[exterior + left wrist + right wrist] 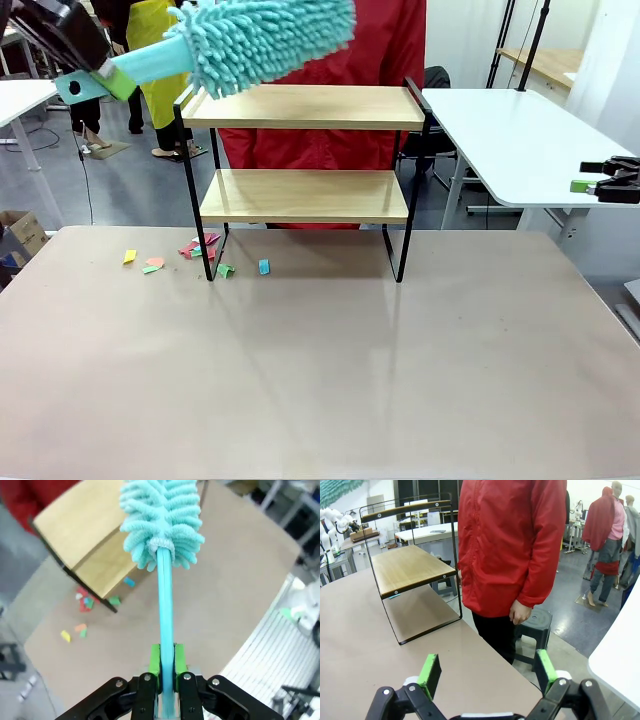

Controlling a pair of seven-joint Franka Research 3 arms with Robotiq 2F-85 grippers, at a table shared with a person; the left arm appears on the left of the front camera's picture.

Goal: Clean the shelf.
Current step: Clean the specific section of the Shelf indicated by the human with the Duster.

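Note:
The shelf (305, 108) stands at the far middle of the table, two wooden boards in a thin black frame. A teal fluffy duster (268, 40) hangs over the left end of its top board, and I cannot tell whether it touches. My left gripper (115, 78) at the upper left is shut on the duster's handle. In the left wrist view the gripper (166, 677) clamps the handle, with the duster (162, 520) head beyond and the shelf (75, 525) below it. My right gripper (608, 182) stays open at the far right; its view shows the gripper (487, 672) and the shelf (407, 567).
Several coloured paper scraps (200, 248) lie on the table by the shelf's left legs, and those paper scraps (85, 602) also appear in the left wrist view. A person in a red jacket (512, 545) stands behind the shelf. A white table (500, 130) is at the right.

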